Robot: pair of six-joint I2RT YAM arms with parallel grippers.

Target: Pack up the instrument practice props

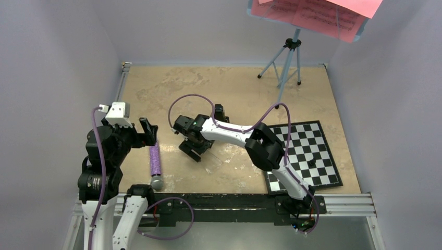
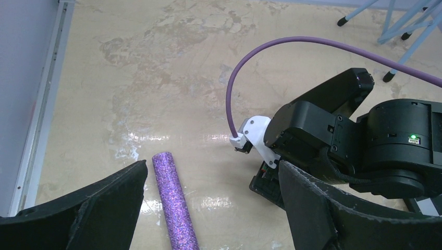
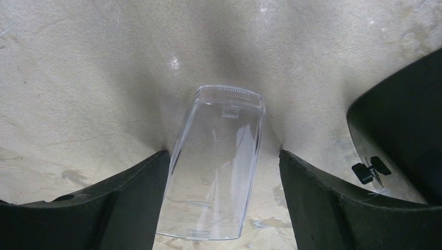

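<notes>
My right end effector (image 3: 220,156) stands open, jaws straddling the clear plastic metronome cover (image 3: 216,125), which lies flat on the beige worktop (image 3: 78,62); one jaw nearly touches its edge, the other stands apart; closing off-centre could skid the slick shell sideways, or crack it; the tall light-blue music stand (image 1: 292,52) stands at the far corner.

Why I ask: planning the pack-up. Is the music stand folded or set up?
Set up: the music stand stands upright, tripod legs spread, pink sheet-music pages on top.
</notes>
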